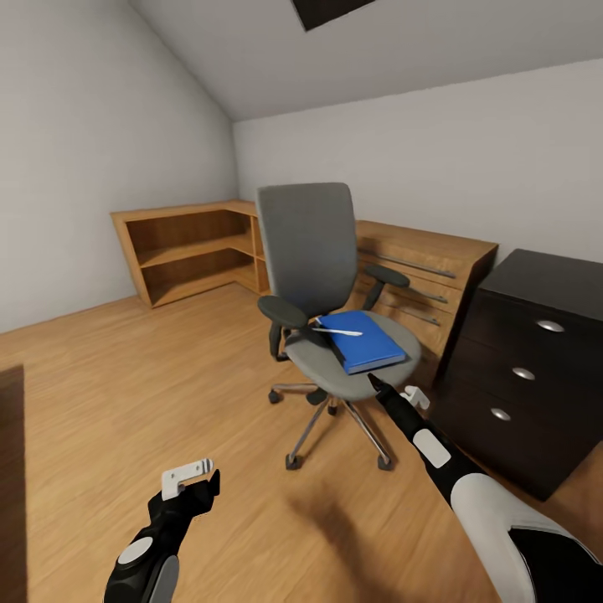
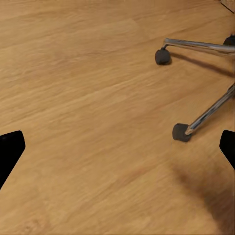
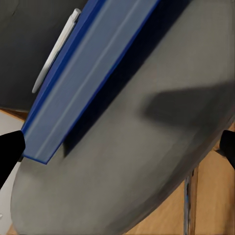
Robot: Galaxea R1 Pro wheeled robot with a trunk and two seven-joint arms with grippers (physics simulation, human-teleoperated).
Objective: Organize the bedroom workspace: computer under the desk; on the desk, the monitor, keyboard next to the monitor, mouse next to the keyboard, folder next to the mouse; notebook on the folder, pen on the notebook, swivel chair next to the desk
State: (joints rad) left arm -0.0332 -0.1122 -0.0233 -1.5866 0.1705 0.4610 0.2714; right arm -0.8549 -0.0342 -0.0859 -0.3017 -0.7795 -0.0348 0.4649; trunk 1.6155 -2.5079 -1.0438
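The right gripper (image 1: 394, 394), jaws spread, hovers at the front rim of the chair (image 1: 322, 276) seat, just short of the folder (image 1: 362, 339) lying there with a pen (image 1: 343, 332) on top. The left gripper (image 1: 191, 479), also spread, hangs over the floor (image 1: 126, 385). The desk (image 1: 528, 368) stands just right of the chair.

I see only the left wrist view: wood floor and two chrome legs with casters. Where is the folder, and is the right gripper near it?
Observer: The folder lies on the swivel chair seat, a white pen on top.
Operator: And the right gripper?
Observer: The right gripper is open at the seat's front edge, just short of the folder, touching nothing.
Operator: Is the desk close?
Observer: The desk, light wood, stands right of the chair in the head view.
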